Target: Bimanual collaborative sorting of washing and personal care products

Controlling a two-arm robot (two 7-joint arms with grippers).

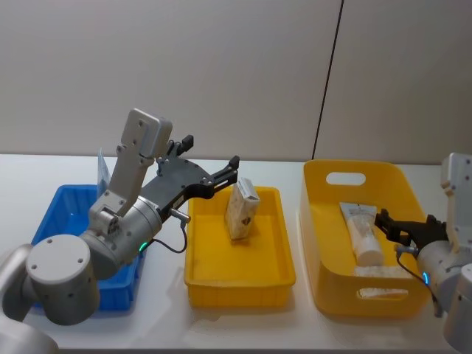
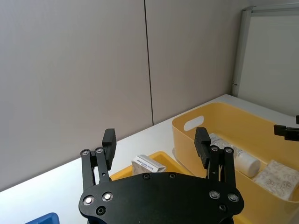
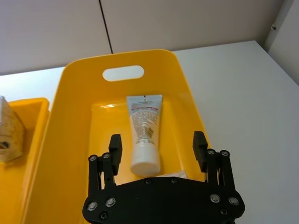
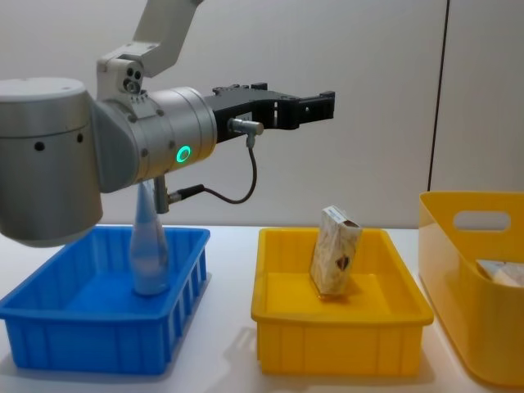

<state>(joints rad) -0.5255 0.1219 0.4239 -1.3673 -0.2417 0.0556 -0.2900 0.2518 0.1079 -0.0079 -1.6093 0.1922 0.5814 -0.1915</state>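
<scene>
Left claw (image 1: 210,164) held high above the shallow yellow tray (image 1: 276,254), fingers spread wide, gripping nothing. Beige marbled carton (image 1: 242,209) stands tilted inside that tray, below and just beyond the claw. Right claw (image 1: 402,225) also wide apart, empty, over the deep yellow bin (image 1: 313,243). White squeeze tube (image 3: 144,133) lies flat in the bin, cap toward the robot. Light-blue tube (image 4: 150,246) stands upright in the blue crate (image 4: 98,336) at left.

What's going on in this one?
Both grippers are open and hold nothing. The left gripper hangs above the shallow yellow tray, where a beige carton stands tilted. The right gripper hovers over the deep yellow bin, above a tube lying flat. A light-blue tube stands in the blue bin.
</scene>
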